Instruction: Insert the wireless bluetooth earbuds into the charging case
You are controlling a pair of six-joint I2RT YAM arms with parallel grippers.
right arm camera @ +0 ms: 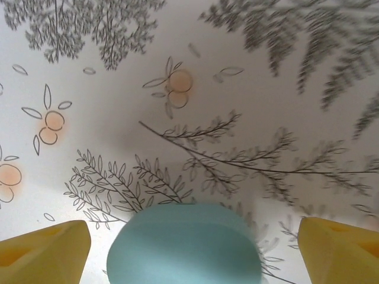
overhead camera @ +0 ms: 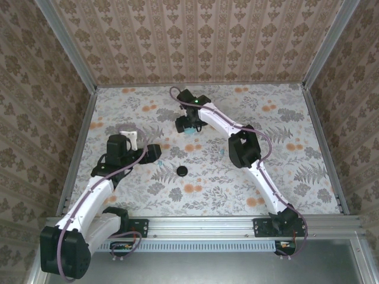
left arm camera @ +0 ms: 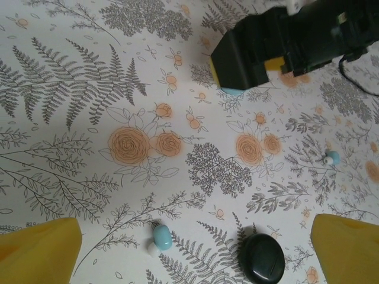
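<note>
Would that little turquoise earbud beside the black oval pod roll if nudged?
Probably: the turquoise earbud looks rounded and smooth, so it may roll or skid. Far smaller than the yellow fingertips, it is likely very light.

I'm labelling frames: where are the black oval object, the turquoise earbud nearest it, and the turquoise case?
black oval object (left arm camera: 262, 257), left wrist view, centre of top.
turquoise earbud (left arm camera: 161, 236), left wrist view, middle of body.
turquoise case (right arm camera: 185, 245), right wrist view, rounded top.

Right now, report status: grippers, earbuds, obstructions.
Left gripper open over turquoise earbud and black case. Right gripper open, straddling turquoise case, no contact. Second earbud lies apart. Nothing blocking.
</note>
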